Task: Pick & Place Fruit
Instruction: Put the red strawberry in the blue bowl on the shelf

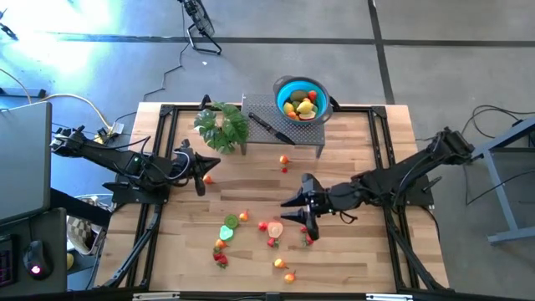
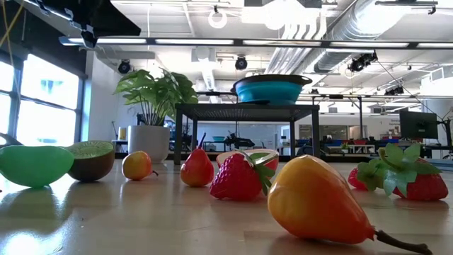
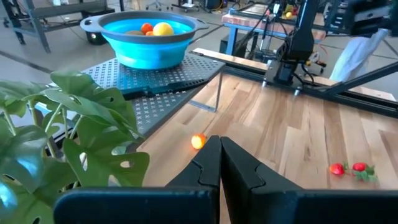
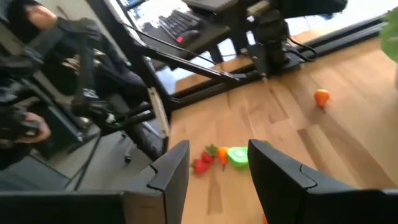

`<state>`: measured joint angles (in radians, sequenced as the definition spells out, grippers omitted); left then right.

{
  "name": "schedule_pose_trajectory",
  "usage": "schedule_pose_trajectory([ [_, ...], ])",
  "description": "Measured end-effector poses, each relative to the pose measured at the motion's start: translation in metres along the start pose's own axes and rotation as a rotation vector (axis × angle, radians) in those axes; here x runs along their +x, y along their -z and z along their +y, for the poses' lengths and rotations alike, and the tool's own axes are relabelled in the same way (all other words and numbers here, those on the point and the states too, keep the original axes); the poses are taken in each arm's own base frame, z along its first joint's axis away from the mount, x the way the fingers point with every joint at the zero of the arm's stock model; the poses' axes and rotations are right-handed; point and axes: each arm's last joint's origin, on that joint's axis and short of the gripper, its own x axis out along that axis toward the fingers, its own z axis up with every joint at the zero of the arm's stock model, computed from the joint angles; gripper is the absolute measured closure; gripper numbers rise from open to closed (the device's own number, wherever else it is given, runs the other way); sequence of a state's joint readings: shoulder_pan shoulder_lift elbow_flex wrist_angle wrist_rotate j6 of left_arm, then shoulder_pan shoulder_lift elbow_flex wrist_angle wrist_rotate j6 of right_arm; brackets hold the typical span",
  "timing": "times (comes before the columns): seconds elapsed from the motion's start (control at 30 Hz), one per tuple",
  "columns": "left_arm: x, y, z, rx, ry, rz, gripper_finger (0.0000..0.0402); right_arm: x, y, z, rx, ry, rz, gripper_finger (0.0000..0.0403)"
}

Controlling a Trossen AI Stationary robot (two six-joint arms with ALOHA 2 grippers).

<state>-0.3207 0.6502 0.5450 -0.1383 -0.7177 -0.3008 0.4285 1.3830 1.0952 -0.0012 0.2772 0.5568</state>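
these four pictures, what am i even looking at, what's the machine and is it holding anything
Two dark robot arms work at a wooden table. One picture looks straight down, one sits at table height, and two come from cameras on the arms' wrists. The left gripper is shut and empty, beside the leafy plant. The right gripper is open above the scattered toy fruit, holding nothing. A blue bowl with some fruit already inside stands on a metal rack, next to a knife.

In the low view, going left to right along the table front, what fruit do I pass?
Green lime half → brown kiwi half → small orange fruit → red pear → strawberry → big yellow-orange pear → strawberry with green leaves.
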Motion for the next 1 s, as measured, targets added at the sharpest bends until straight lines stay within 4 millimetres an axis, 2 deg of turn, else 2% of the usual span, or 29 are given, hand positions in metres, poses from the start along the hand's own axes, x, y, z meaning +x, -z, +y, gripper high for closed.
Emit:
schedule_pose_trajectory([
  [0.33,0.000,0.000,0.000,-0.027,-0.006,-0.002,0.0402,-0.009,-0.031,0.018,-0.070,-0.072,-0.074,0.0247],
  [0.57,0.000,0.000,0.000,-0.026,-0.006,-0.003,0.0402,-0.008,-0.037,0.017,-0.070,-0.063,-0.105,0.0247],
  [0.8,0.000,0.000,0.000,-0.018,-0.007,-0.002,0.0402,0.018,-0.026,0.017,0.003,-0.080,-0.106,0.0247],
  [1.0,0.000,0.002,0.001,0.000,-0.016,0.017,0.0402,0.048,-0.011,0.021,0.012,-0.130,0.003,0.0247],
])
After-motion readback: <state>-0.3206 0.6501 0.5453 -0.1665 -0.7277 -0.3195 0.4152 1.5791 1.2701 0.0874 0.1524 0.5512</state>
